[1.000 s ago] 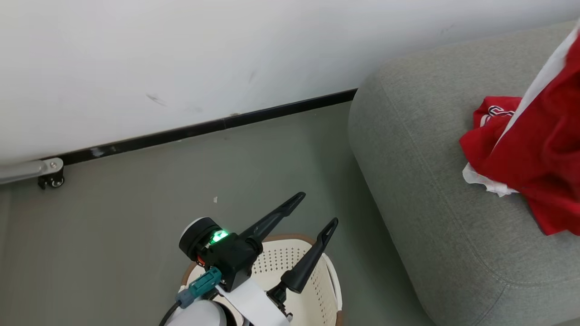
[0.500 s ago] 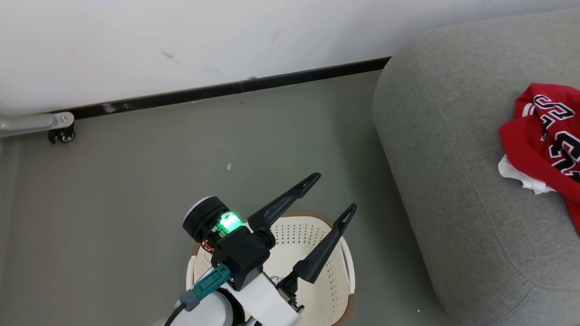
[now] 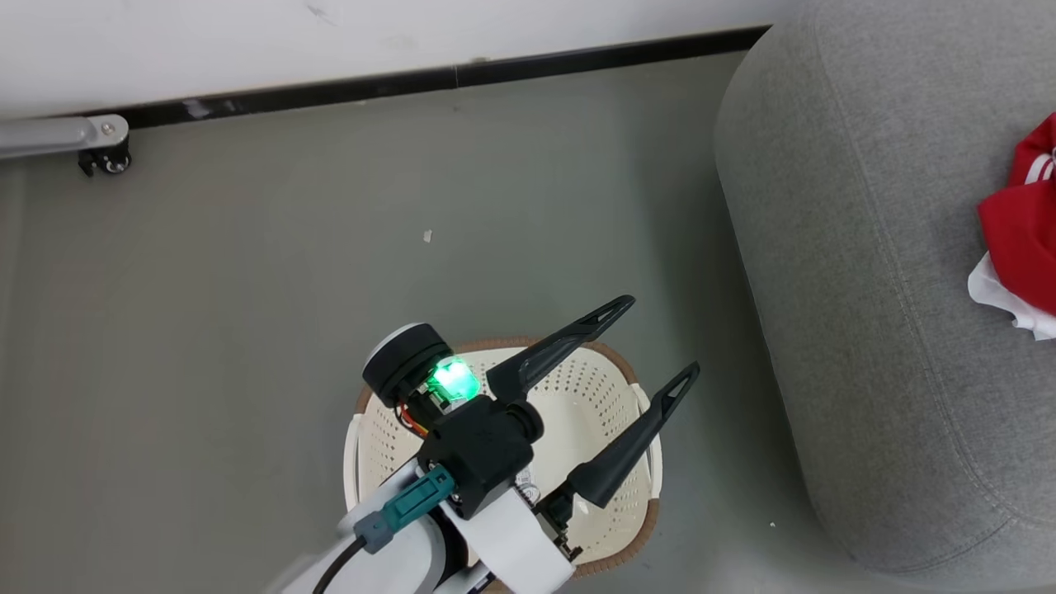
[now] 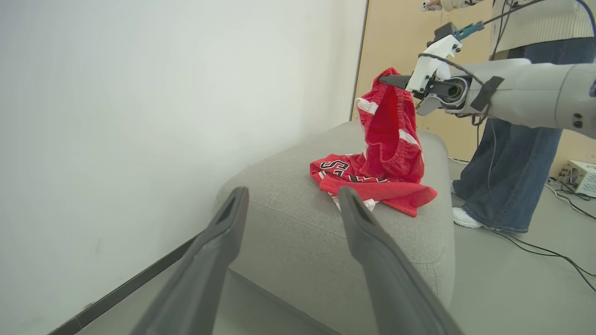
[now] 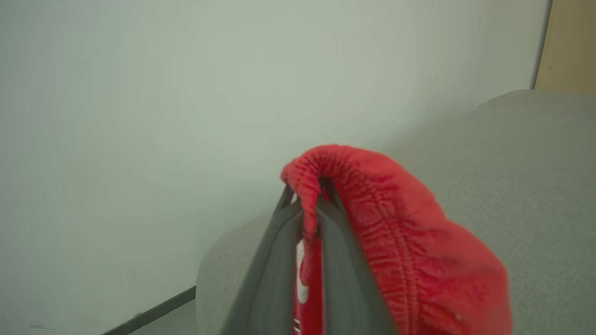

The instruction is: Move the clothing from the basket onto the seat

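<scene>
My left gripper (image 3: 663, 334) is open, hovering over the far right rim of the cream basket (image 3: 381, 417). What shows of the basket's inside is bare plastic, and my arm hides the rest. In the left wrist view its fingers (image 4: 292, 193) point at the grey seat (image 4: 288, 214), where red clothing (image 4: 372, 181) lies crumpled. Above that pile my right gripper (image 4: 396, 81) is shut on a red garment (image 4: 391, 135) that hangs down to the heap. The right wrist view shows the fingers (image 5: 307, 195) pinching its ribbed red band (image 5: 372, 232). The red clothing (image 3: 1019, 239) lies at the head view's right edge on the seat (image 3: 866, 289).
A white wall with a black baseboard (image 3: 412, 82) runs behind the grey floor. A metal leg with a caster (image 3: 103, 153) sits at the far left. A person in jeans (image 4: 503, 177) stands beyond the seat, with cables (image 4: 549, 251) and a small box (image 4: 582, 177) on the floor.
The head camera has tilted down and turned left, so more of the basket shows and the seat's clothing has slid to the right edge. My left gripper stays open over the basket.
</scene>
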Robot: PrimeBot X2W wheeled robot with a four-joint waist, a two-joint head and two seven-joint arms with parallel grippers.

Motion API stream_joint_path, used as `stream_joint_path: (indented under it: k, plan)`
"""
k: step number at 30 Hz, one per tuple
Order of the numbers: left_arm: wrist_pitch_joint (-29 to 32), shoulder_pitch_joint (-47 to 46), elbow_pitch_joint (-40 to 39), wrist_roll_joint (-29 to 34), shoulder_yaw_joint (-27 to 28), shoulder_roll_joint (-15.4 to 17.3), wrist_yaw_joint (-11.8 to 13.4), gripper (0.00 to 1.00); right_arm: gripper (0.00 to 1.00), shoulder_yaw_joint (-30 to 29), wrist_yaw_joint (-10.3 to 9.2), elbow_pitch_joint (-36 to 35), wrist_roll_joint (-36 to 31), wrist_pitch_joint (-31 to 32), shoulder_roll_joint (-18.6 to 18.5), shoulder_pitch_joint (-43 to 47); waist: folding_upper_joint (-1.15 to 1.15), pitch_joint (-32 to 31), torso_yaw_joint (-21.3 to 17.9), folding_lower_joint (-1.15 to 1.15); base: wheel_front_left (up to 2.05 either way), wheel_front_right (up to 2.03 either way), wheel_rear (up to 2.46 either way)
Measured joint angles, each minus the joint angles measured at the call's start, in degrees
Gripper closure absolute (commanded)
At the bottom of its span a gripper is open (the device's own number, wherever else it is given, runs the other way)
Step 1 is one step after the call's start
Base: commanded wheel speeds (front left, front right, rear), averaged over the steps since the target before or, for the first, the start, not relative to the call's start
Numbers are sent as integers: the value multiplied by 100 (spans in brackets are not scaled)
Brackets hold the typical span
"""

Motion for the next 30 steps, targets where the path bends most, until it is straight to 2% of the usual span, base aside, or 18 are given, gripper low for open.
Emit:
stream_joint_path:
  k: [9, 16, 17, 19, 20, 21, 25, 30]
  plan:
    - [43, -344, 7, 93, -114, -32, -113, 0, 100, -107, 0, 399, 20, -168, 270, 459, 0, 462, -48, 0, 0, 0, 0]
    - [93, -445, 60, 101, -243, -32, -177, 0, 100, -315, 0, 736, -15, -174, 421, 476, 0, 726, -140, 0, 0, 0, 0]
    - [93, -449, 70, 102, -254, -33, -179, 0, 91, -328, 0, 753, -14, -174, 444, 466, 0, 759, -154, 0, 0, 0, 0]
    - [93, -483, 92, 109, -265, -32, -194, 0, 58, -321, 0, 764, -14, -175, 493, 441, 0, 822, -181, 0, 0, 0, 0]
    - [93, -516, 107, 109, -266, -29, -194, 0, 37, -321, 0, 769, -13, -175, 522, 433, 0, 850, -196, 0, 0, 0, 0]
    - [92, -552, 119, 110, -266, -23, -194, 0, 0, -326, 0, 792, 15, -175, 561, 408, 0, 876, -211, 0, 0, 0, 0]
    - [91, -599, 171, 192, -264, 2, -201, 0, 0, -207, 1, 777, 114, -175, 716, 315, 0, 958, -288, 0, 0, 0, 0]
    - [67, -659, 298, 201, -252, 42, -243, 0, 0, -47, 0, 647, 198, -174, 727, 324, 0, 1000, -415, 0, 0, 0, 0]
